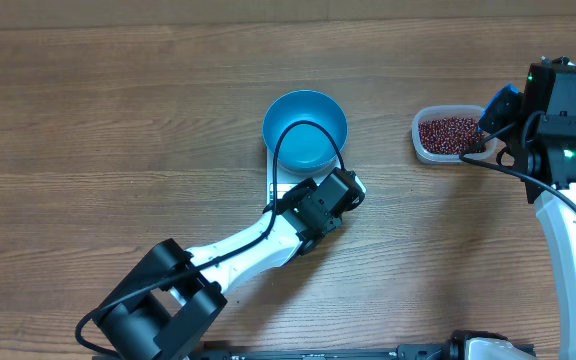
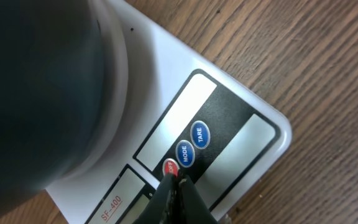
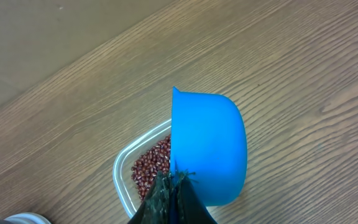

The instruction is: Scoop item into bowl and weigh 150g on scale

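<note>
Overhead view: the blue bowl [image 1: 305, 130] sits at upper centre of the wooden table [image 1: 118, 120], resting on the white kitchen scale [image 1: 281, 186]. Only a strip of the scale shows below the bowl. The bowl's inside looks bare blue, with no beans visible in it.

The left arm reaches in from the lower left, with its wrist over the scale's lower edge. Left wrist view: the left gripper [image 2: 176, 182] is clenched, fingertips pressed together and holding nothing. The tips touch the red button [image 2: 170, 166] at lower centre. The blue MODE button [image 2: 184, 153] and the blue TARE button [image 2: 199, 134] lie in a row up and to the right of it, beside the grey display panel [image 2: 173, 118]. I cannot make out a reading on the display. The bowl's wall fills the upper left as a dark blur.

The adzuki-like beans [image 1: 448, 130] lie in the clear plastic tub [image 1: 420, 143] at upper right of the overhead frame, well apart from the bowl.

Right wrist view: the right gripper [image 3: 174, 182] is clamped on the lower edge of the small blue scoop [image 3: 207, 146]. The scoop is turned on its side with its rim toward the left. It hangs over the right part of the tub. I cannot tell whether it touches the beans or carries any.
</note>
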Available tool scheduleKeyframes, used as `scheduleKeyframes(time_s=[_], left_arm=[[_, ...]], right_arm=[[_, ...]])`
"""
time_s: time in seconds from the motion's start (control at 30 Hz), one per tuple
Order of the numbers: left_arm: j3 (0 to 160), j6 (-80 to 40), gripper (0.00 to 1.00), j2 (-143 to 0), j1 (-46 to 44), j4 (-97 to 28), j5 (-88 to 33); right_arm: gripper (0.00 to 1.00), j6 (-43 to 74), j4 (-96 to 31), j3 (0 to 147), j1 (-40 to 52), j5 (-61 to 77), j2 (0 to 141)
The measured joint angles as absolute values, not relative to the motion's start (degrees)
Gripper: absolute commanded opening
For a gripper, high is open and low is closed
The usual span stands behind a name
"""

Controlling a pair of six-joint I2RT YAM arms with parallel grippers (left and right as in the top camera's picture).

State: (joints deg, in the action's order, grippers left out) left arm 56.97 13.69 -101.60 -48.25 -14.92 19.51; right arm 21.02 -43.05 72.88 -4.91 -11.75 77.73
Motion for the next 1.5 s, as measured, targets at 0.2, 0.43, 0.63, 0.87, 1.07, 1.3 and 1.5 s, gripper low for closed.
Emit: scheduleKeyframes(time_s=[0.2, 0.43, 0.63, 0.87, 1.07, 1.3, 1.5], left_arm=[[57.0, 13.9, 0.04, -102.8, -48.2, -14.1, 20.4], [57.0, 13.9, 0.04, -103.0, -48.2, -13.9, 21.1], [57.0, 13.9, 0.04, -103.0, -48.2, -13.7, 21.3], [57.0, 13.9, 0.04, -103.0, -48.2, -13.7, 21.3], [57.0, 13.9, 0.04, -103.0, -48.2, -13.7, 21.3], [57.0, 13.9, 0.04, -103.0, -48.2, -13.6, 21.3], [57.0, 13.9, 0.04, -103.0, -48.1, -13.4, 21.3]], right_arm=[[0.04, 21.0, -43.0, 72.9, -4.9, -11.7, 77.7], [0.04, 21.0, -43.0, 72.9, -4.9, -11.8, 77.7], [0.04, 21.0, -43.0, 72.9, -4.9, -11.7, 77.7], [0.04, 21.0, -43.0, 72.9, -4.9, -11.7, 77.7], [0.04, 21.0, -43.0, 72.9, -4.9, -11.7, 77.7], [0.04, 21.0, -42.9, 72.9, -4.9, -11.7, 77.7], [0.04, 21.0, -42.9, 72.9, -4.9, -11.7, 77.7]])
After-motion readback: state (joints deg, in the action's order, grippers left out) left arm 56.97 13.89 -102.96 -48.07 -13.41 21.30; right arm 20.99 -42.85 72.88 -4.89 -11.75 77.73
